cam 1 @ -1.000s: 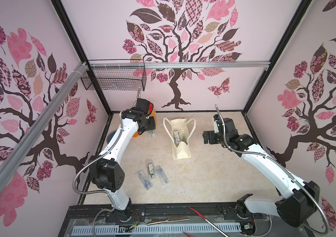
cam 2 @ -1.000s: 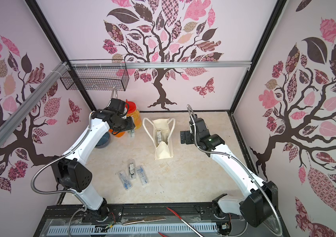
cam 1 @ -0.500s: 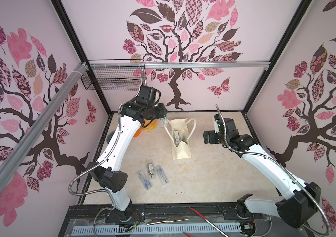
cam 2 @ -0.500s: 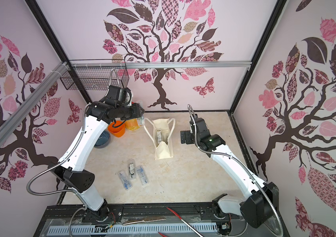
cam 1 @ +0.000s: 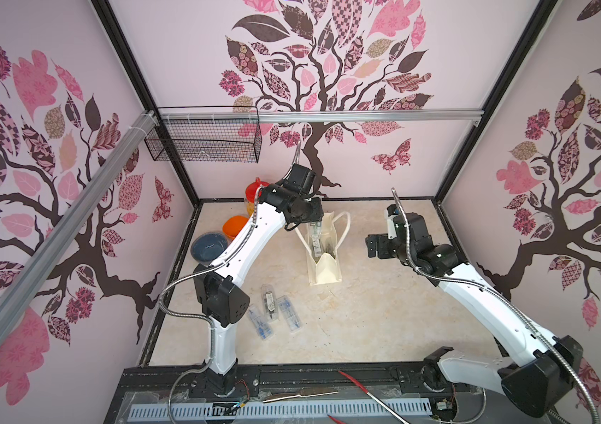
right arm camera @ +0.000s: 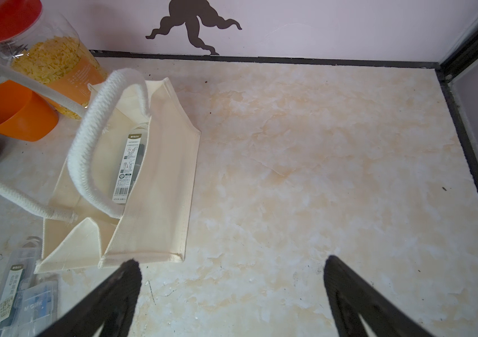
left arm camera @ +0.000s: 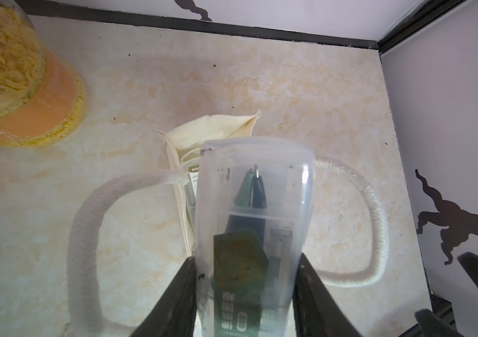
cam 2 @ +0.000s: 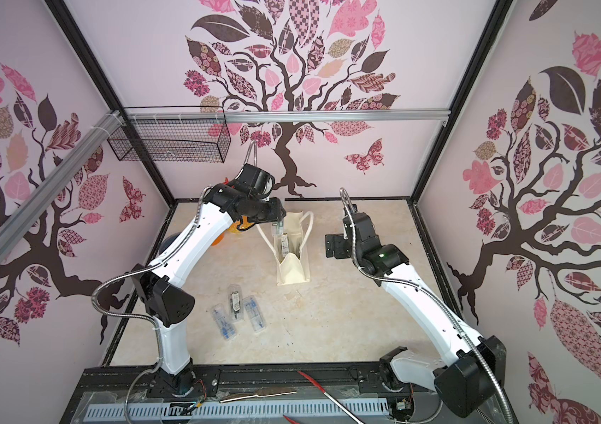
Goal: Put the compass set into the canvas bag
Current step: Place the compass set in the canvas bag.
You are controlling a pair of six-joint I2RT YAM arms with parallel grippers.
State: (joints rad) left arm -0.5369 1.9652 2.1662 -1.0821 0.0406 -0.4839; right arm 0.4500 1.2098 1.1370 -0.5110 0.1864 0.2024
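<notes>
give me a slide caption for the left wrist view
Left gripper holding a clear-cased compass set over the open canvas bag, another set already inside

Left arm (cam 1: pixel 251 246): white links on black joints; rises from the near rail; elbow bent; forearm stretched toward the far wall; wrist tipped downward.
Left hand (left arm camera: pixel 246 274): points down; black fingers (left arm camera: pixel 180 294) clamped on both sides of the compass set (left arm camera: pixel 249 204); held aloft.
Right arm (cam 1: pixel 475 293): rises from the near rail; leans inward and away; wrist turned toward the middle.
Right hand (right arm camera: pixel 233 264): jaws spread wide; held aloft; well apart from the left hand.
</notes>
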